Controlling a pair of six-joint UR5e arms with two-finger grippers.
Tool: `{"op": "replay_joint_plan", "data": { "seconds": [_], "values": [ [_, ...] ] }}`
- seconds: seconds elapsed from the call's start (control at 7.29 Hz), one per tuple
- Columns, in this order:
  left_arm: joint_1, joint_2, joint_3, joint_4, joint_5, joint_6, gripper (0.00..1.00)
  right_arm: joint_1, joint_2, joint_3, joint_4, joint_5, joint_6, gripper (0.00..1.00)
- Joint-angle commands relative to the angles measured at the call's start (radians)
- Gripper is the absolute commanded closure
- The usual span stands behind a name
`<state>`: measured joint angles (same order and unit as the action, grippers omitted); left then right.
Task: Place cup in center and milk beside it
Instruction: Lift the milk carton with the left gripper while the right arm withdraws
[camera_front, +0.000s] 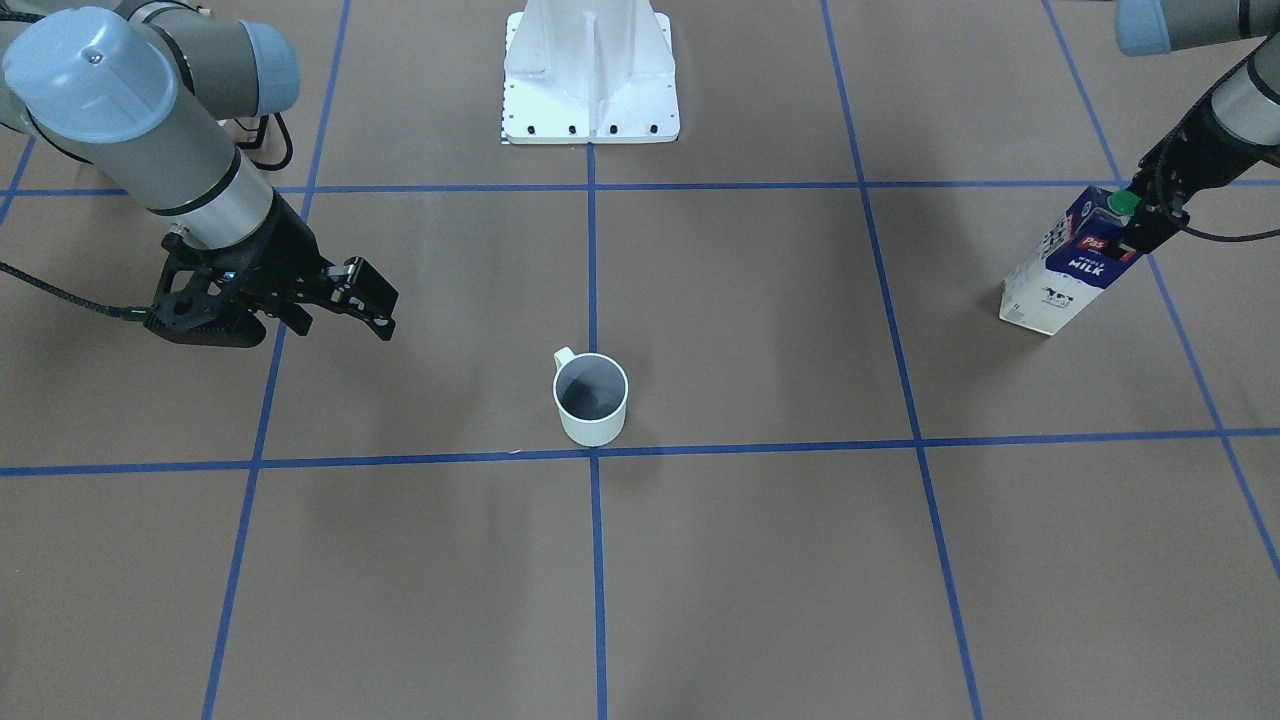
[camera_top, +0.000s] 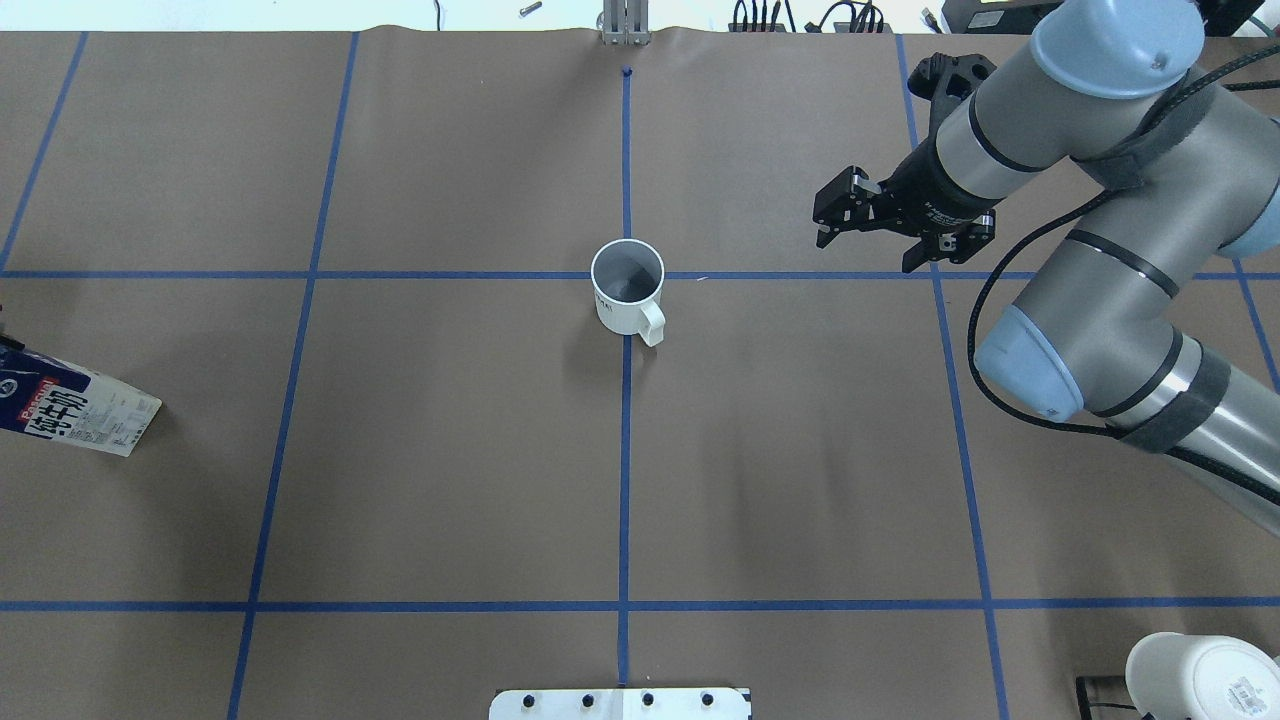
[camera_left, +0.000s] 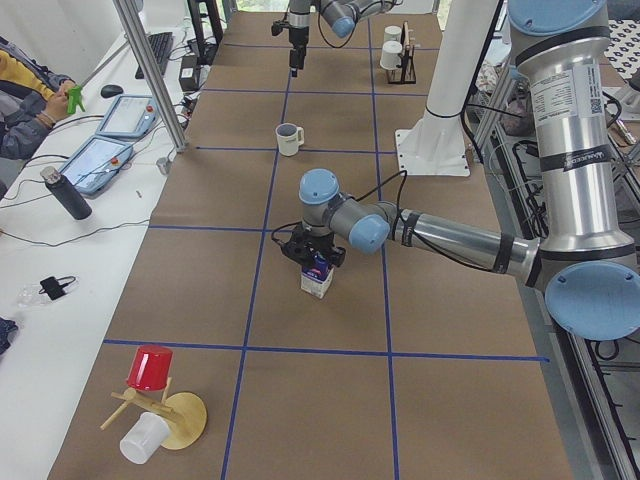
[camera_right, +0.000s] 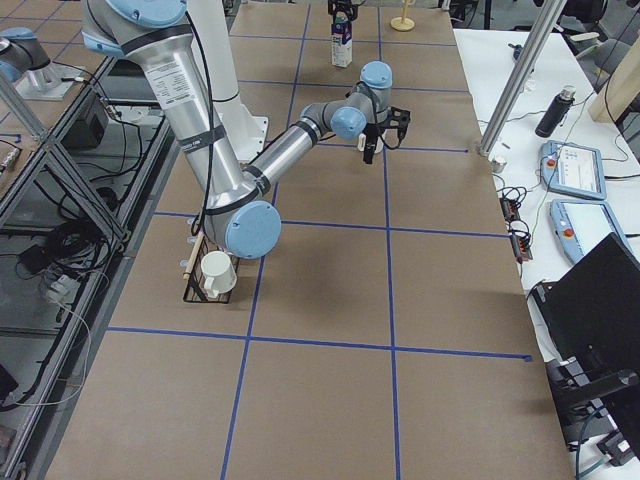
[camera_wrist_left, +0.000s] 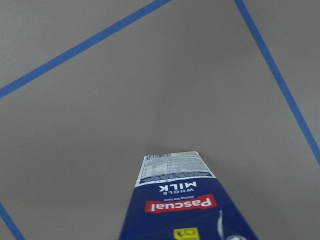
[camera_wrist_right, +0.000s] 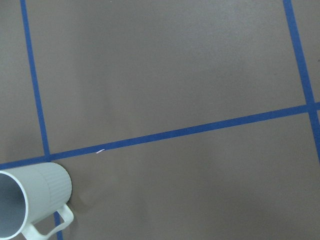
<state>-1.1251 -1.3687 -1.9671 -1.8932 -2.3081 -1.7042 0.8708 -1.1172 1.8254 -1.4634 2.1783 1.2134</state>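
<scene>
Half done: the cup (camera_top: 628, 285) stands upright at the middle of the table (camera_top: 450, 480), right by the crossing of the blue tape lines (camera_top: 625, 450). Its handle points to about 5 o'clock as you look from behind the robot, with 12 o'clock away from the base. Nothing touches it.

The right gripper (camera_top: 832, 210) hangs well apart from the cup, at roughly 2 o'clock of it, jaws spread wide and holding nothing. By the look of it, its share of the work is finished.

What is left for you is the milk (camera_front: 1065, 265). The carton is far out at 9 o'clock of the cup, near the table's left end. The left gripper (camera_front: 1130, 225) is only starting to close on its top, just beside the green cap (camera_front: 1123, 202). Whether the carton's base rests on the table or has just cleared it cannot be told from these views.

The carton has yet to cross the whole span between it and the cup, then be set down upright next to the cup without knocking it. Gripped so high, it may swing.
</scene>
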Motion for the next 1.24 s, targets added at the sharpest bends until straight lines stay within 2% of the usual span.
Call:
{"op": "replay_joint_plan", "data": {
  "seconds": [0.0, 0.14, 0.27, 0.55, 0.82, 1.1],
  "values": [
    [-0.001, -0.041, -0.009, 0.009, -0.007, -0.012, 0.48, 0.005, -0.001, 0.0, 0.0, 0.0, 0.0, 0.0],
    [-0.001, -0.08, -0.012, 0.013, -0.008, -0.058, 0.5, 0.008, -0.003, 0.0, 0.0, 0.0, 0.0, 0.0],
    [-0.001, -0.149, -0.012, 0.067, -0.008, -0.089, 0.51, 0.02, -0.013, 0.003, 0.0, 0.001, 0.0, 0.0],
    [0.002, -0.44, 0.019, 0.367, 0.001, -0.104, 0.51, 0.066, -0.1, 0.05, 0.0, 0.021, -0.07, 0.0],
    [0.083, -0.689, 0.156, 0.422, 0.007, -0.261, 0.51, 0.202, -0.24, 0.08, 0.0, 0.099, -0.245, 0.0],
    [0.125, -0.869, 0.285, 0.422, 0.018, -0.409, 0.51, 0.328, -0.402, 0.094, 0.003, 0.12, -0.502, 0.0]
  ]
}}
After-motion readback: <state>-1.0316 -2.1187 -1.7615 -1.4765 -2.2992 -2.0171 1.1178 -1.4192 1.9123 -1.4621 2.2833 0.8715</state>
